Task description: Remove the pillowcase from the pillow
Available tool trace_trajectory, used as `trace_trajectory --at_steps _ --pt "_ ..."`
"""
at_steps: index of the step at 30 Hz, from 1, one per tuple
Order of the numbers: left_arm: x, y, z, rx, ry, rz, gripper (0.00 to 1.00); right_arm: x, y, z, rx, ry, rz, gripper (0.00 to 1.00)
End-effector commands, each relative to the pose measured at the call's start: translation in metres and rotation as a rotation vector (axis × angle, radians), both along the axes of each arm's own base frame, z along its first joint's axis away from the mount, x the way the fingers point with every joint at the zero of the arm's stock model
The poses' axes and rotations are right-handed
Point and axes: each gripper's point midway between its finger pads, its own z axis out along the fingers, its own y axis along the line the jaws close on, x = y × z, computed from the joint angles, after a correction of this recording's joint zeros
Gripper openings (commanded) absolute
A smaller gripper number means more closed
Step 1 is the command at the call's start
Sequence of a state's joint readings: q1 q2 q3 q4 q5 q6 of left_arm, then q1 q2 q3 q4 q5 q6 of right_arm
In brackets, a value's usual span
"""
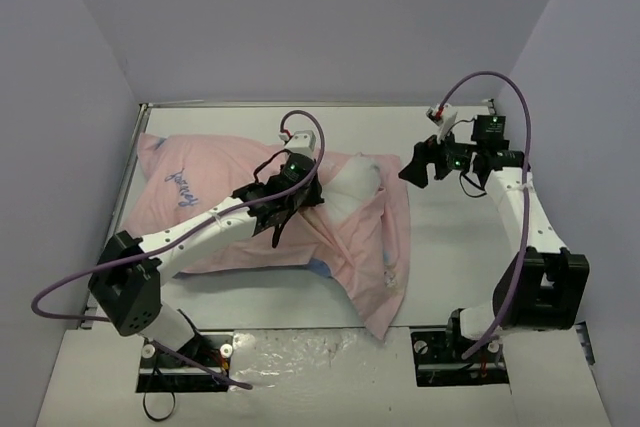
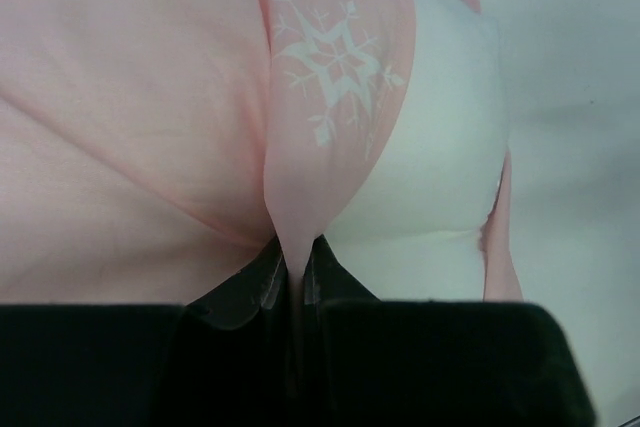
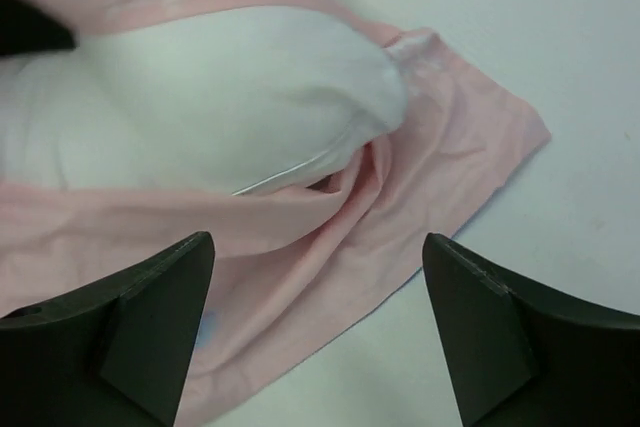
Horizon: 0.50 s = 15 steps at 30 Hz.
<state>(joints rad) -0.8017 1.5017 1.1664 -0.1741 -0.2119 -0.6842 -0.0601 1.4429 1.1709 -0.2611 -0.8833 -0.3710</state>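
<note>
Pale lilac walls (image 1: 300,27) close in the white bench (image 1: 450,277) on three sides, and a looping purple cable (image 1: 523,117) arcs over the right arm. The left arm (image 1: 200,232) lies diagonally across the pillowcase (image 1: 190,172), covering much of its middle from above.

The pillowcase sprawls over the left and centre of the bench. It is thin, soft pink cloth, creased into long folds, with a white snowflake print (image 2: 335,72) near its open end. A loose flap trails towards the near edge. The pillow (image 1: 352,187) is mostly inside; its plump, smooth white end bulges out of the opening on the right, rounded like a loaf, with a fine seam line along it in the right wrist view.

The left tool (image 2: 297,265) is pressed together on a narrow ridge of the pink fabric, pulled up into a taut pleat just beside the bare pillow. The right tool (image 3: 320,282) is spread wide, holding nothing, above the pillowcase's open hem and clear of the cloth.
</note>
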Motion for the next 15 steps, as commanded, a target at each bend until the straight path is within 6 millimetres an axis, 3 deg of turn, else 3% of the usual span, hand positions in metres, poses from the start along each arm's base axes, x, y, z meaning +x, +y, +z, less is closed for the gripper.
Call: trace_trajectory --at_steps 1,3,4,6,9,15 --pt "0.018 -0.016 0.011 -0.068 0.000 0.015 0.02 -0.066 0.039 0.008 -0.029 -0.155 0.426 0.83" --pt "0.021 -0.025 0.013 -0.072 0.008 -0.010 0.02 -0.107 0.068 -0.009 -0.127 -0.222 0.661 0.83" --pt "0.022 -0.027 0.008 -0.065 0.016 -0.014 0.02 -0.115 0.072 -0.009 -0.224 -0.419 0.811 0.83" --pt "0.021 -0.030 0.006 -0.070 0.027 -0.023 0.02 -0.132 0.084 -0.027 -0.331 -0.548 0.984 0.84" --pt "0.018 -0.029 0.004 -0.081 0.034 -0.021 0.02 -0.130 0.097 -0.032 -0.408 -0.634 1.103 0.82" --pt "0.006 -0.018 -0.007 -0.077 0.057 -0.013 0.02 -0.103 0.111 -0.025 -0.441 -0.699 1.152 0.80"
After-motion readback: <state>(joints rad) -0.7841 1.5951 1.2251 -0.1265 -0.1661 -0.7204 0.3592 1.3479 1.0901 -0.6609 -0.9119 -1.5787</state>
